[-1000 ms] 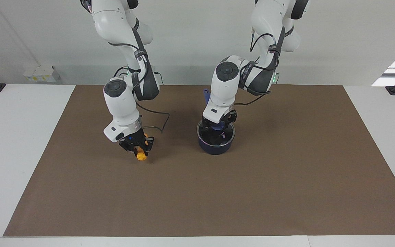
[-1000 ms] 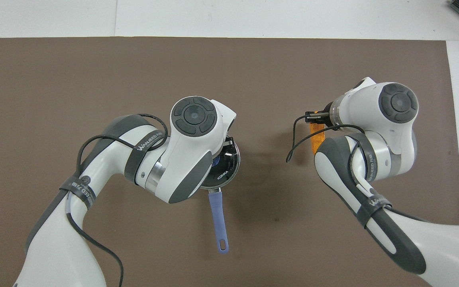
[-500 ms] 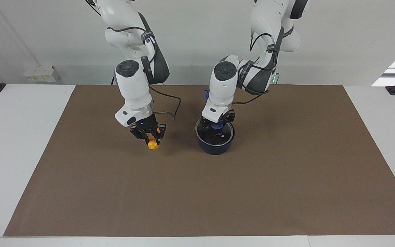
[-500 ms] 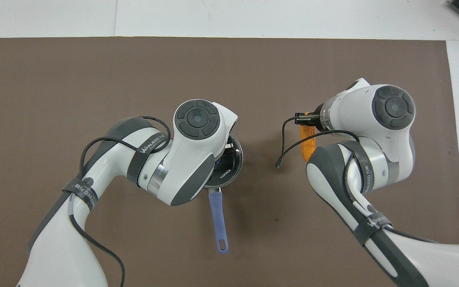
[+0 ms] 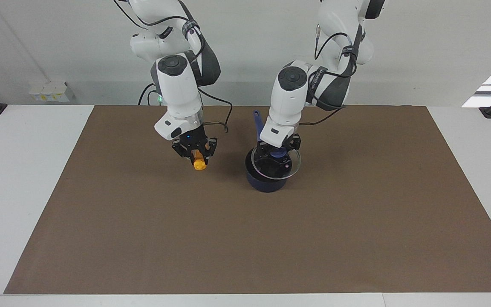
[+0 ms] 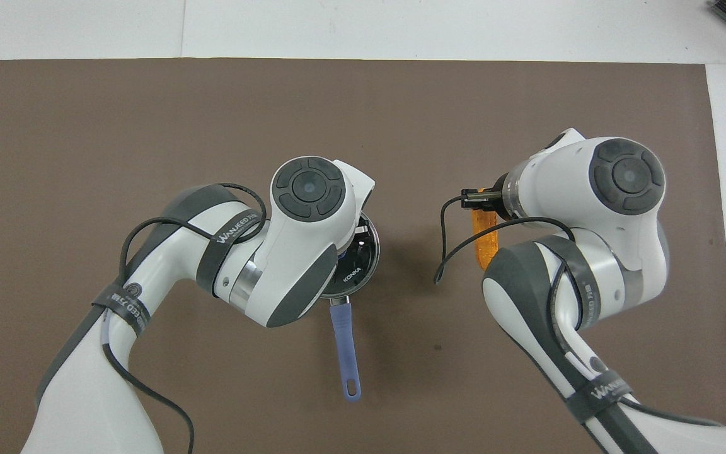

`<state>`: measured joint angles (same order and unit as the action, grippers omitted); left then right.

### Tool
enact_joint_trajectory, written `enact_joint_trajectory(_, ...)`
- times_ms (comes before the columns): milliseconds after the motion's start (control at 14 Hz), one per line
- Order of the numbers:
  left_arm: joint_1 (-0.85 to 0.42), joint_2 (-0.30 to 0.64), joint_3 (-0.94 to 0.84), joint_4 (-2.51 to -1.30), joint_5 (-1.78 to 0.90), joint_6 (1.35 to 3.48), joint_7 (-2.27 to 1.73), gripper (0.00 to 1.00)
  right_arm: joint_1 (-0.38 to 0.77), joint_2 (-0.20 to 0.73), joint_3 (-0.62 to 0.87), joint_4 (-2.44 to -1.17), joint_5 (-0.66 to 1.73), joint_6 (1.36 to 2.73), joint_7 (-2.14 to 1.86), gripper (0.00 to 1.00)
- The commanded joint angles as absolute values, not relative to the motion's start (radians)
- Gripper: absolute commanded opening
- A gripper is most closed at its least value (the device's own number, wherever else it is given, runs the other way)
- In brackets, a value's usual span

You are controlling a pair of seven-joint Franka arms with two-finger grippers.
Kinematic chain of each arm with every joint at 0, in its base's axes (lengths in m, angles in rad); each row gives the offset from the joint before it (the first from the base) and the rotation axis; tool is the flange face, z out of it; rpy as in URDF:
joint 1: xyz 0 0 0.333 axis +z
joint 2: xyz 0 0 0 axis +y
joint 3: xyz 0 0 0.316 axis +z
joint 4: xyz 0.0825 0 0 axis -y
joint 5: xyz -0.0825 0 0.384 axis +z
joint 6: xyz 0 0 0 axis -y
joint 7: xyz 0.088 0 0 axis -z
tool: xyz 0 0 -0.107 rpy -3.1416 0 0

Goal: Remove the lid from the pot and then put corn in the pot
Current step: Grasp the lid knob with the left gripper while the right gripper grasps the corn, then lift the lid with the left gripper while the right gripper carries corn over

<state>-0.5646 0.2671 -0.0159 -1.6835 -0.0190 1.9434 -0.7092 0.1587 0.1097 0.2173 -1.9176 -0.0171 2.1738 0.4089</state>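
Now the left gripper (image 5: 278,152), clamped on the knob, holds the lid (image 5: 276,164) just above the pot (image 5: 265,181), and the right gripper (image 5: 195,152), gripping the corn (image 5: 199,162) above the mat beside it, likely needs the lid carried aside first.

The lid (image 5: 276,164), raised and tilted in the left gripper (image 5: 278,151), partly covers the mouth of the pot (image 5: 266,181) at mid-mat. The brown mat (image 5: 271,238) lies bare toward every edge; the pot's handle (image 6: 345,353) points at the robots' edge.
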Motion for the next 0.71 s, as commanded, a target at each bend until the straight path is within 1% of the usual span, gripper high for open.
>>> enact_joint_trajectory(0, -0.468, 0.209, -0.018, -1.707, -0.009, 1.898, -0.542, 0.00, 0.193, 0.087, 0.225, -1.930, -0.008, 2.166, 0.460, 0.00)
enact_joint_trajectory(143, -0.396, 0.196, -0.020, -1.709, -0.011, 1.893, -0.407, 0.00, 0.242, 0.087, 0.225, -1.915, 0.011, 2.158, 0.479, 0.00)
enact_joint_trajectory(286, -0.321, 0.193, -0.020, -1.713, -0.011, 1.891, -0.272, 0.00, 0.296, 0.107, 0.225, -1.876, 0.061, 2.132, 0.515, 0.00)
enact_joint_trajectory(500, -0.194, 0.198, -0.020, -1.723, -0.011, 1.905, -0.048, 0.00, 0.359, 0.175, 0.225, -1.813, 0.061, 2.146, 0.610, 0.00)
enact_joint_trajectory(643, -0.137, 0.199, -0.020, -1.730, -0.011, 1.914, 0.064, 0.00, 0.365, 0.210, 0.225, -1.787, 0.060, 2.157, 0.618, 0.00)
